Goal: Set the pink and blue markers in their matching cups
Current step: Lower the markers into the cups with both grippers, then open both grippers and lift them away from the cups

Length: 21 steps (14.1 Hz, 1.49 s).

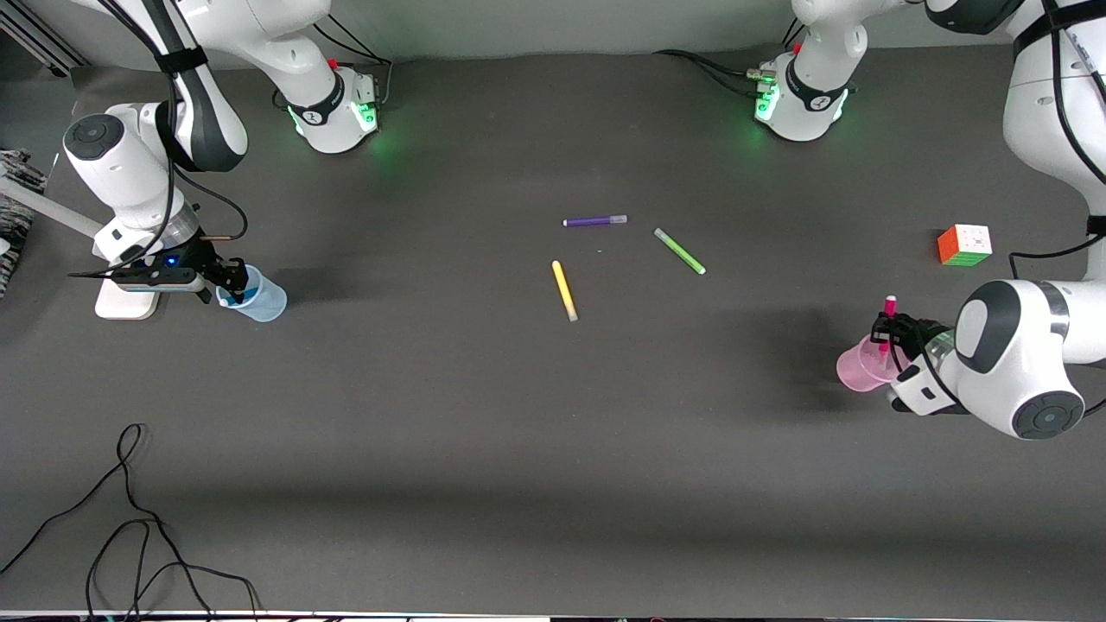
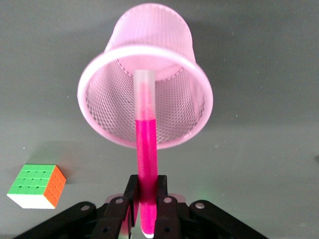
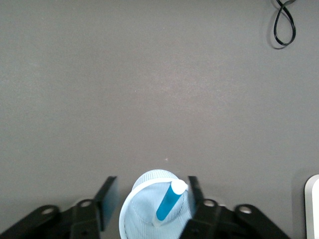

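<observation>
A dark grey mat covers the table (image 1: pixel 484 449), with a loose black cable (image 1: pixel 130 527) lying nearest the front camera. Farther up, at the left arm's end, the left gripper (image 2: pixel 145 199) hangs over the pink cup (image 2: pixel 144 79), its fingers clamped on the pink marker (image 2: pixel 147 164), which stands upright with its pale cap already down inside the mesh; held this way, it should fall straight in once let go. At the right arm's end, the right gripper (image 3: pixel 152 196) is over the blue cup (image 3: pixel 142 209) with its fingers spread apart and touching nothing, while the blue marker (image 3: pixel 167 201) leans inside the cup against its rim, so that half of the task looks done. Farther from the camera, mid-table, lie the yellow marker (image 1: pixel 564 290), the green marker (image 1: pixel 679 251) and the purple marker (image 1: pixel 594 221), all well apart from both cups. A colour cube (image 1: pixel 964 244) sits near the left arm's end.
</observation>
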Available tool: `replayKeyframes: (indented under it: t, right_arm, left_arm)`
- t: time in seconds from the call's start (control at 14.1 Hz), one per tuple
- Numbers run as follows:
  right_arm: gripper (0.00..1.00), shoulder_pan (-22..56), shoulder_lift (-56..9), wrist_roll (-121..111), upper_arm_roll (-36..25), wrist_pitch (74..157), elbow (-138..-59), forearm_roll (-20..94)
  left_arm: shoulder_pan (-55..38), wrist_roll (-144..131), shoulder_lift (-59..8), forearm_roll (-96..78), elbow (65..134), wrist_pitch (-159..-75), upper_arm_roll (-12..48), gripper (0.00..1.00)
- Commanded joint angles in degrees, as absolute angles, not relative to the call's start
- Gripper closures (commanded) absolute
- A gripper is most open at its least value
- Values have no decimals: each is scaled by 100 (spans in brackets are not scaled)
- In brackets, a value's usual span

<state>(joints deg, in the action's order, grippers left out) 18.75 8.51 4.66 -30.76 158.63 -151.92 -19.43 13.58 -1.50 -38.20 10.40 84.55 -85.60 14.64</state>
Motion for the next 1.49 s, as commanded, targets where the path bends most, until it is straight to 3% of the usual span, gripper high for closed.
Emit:
replayKeyframes:
  t: [0.0, 0.07, 0.14, 0.57, 0.78, 1.06, 1.42]
  right_arm:
    - [0, 1934, 914, 423, -3085, 15592, -14960, -2057]
    - [0, 1934, 931, 422, -3015, 15583, -14915, -2057]
    - [0, 1934, 940, 448, -2875, 15566, -14837, -2048]
    - [0, 1934, 879, 492, -2286, 13873, -13529, -1882]
    - [0, 1925, 757, 483, -1926, 12670, -12546, -1487]
    - [0, 1916, 414, 422, -1653, 11454, -11296, -748]
    - [0, 1907, 361, 413, -1319, 11391, -10671, -492]
  left_arm:
    - [1301, -114, -3990, 1134, 8121, -8455, 1468, 89]
    - [1301, -106, -3990, 1134, 8121, -8455, 1468, 35]
    - [1309, -53, -3990, 1134, 8112, -8429, 1468, 1]
    - [1283, -341, -3929, 1108, 7410, -8043, 1477, 0]
    - [1186, -483, -3526, 1125, 7462, -7849, 1512, 0]
    - [1327, 60, -2411, 836, 7953, -7998, 1512, 0]
    - [1591, 141, -803, 458, 9348, -8989, 1485, 0]
